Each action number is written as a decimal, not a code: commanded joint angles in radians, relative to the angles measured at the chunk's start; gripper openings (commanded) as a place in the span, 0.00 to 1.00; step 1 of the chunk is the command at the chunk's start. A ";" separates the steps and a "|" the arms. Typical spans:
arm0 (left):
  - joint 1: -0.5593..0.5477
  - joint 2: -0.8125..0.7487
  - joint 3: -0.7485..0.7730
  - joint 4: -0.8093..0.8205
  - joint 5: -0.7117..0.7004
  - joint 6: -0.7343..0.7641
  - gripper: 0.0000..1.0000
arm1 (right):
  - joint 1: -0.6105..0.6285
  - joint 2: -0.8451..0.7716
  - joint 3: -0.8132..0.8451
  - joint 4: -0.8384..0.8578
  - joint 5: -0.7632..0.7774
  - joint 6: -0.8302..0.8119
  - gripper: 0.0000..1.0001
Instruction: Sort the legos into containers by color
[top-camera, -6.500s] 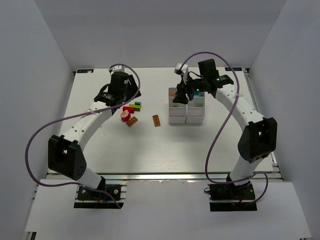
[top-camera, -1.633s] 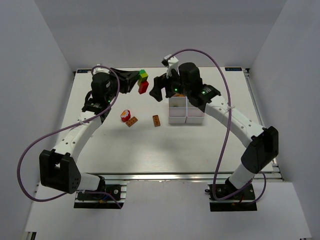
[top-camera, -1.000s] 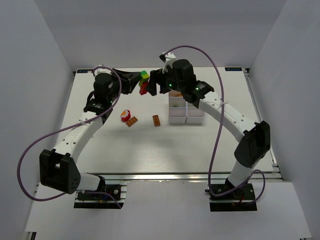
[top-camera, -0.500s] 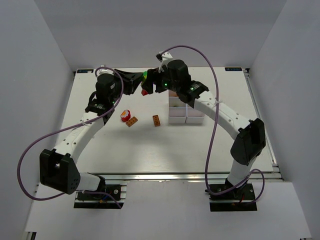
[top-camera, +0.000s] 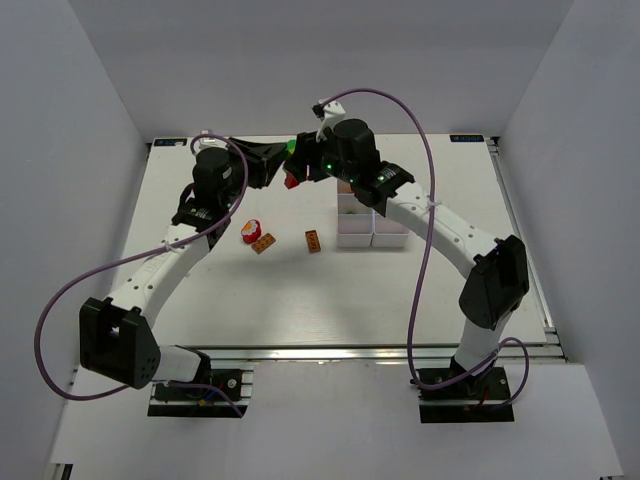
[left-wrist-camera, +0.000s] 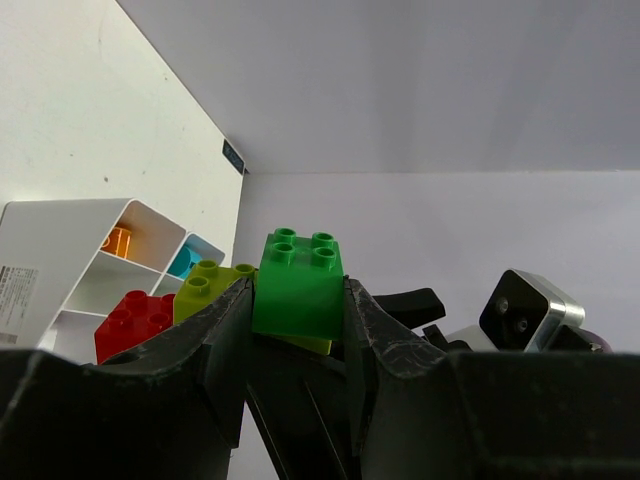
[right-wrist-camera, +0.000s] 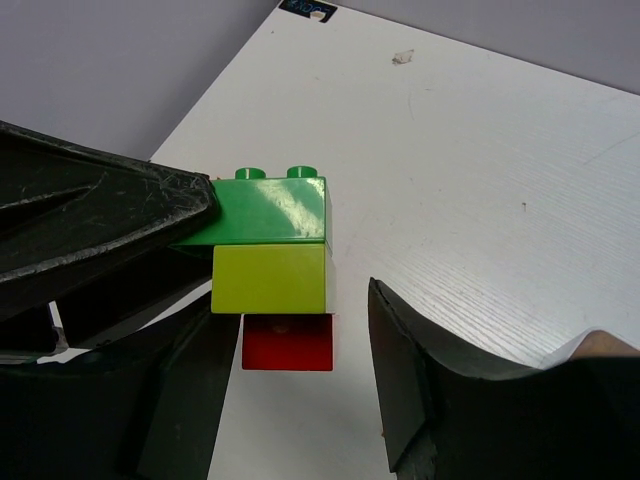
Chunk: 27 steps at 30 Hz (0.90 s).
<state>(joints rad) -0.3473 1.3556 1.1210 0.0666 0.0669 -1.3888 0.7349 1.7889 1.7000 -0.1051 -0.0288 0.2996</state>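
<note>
The legos (right-wrist-camera: 270, 250), a stack of small studded plastic bricks, green on lime on red, hang above the far edge of the table (top-camera: 450, 290). The left gripper (left-wrist-camera: 298, 300) pinches the green one and the right gripper (right-wrist-camera: 295, 320) stands part-open astride the lower bricks, left of the white six-compartment plastic tray (top-camera: 372, 241). A skewed pull could wrench the stack loose and drop it; a second earlier the right jaws stood wider and further off.

A plain pale grey back wall (top-camera: 330, 60), a matching left wall (top-camera: 60, 150) and a right wall (top-camera: 590, 150) box in a white wood-grain worktop (top-camera: 300, 300). A silver aluminium rail (top-camera: 330, 351) lines its near edge. Light falls soft and even.
</note>
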 joint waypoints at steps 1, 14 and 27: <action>-0.007 -0.024 -0.009 0.025 -0.006 -0.004 0.00 | 0.006 0.010 0.046 0.070 0.024 -0.002 0.58; -0.009 -0.023 -0.033 0.056 0.005 -0.032 0.00 | 0.006 0.026 0.046 0.094 0.021 -0.010 0.44; -0.009 -0.023 -0.012 0.044 -0.027 -0.013 0.00 | 0.006 -0.031 -0.046 0.124 -0.008 -0.051 0.00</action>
<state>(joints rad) -0.3492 1.3560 1.0870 0.0982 0.0433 -1.4078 0.7444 1.8126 1.6829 -0.0414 -0.0364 0.2607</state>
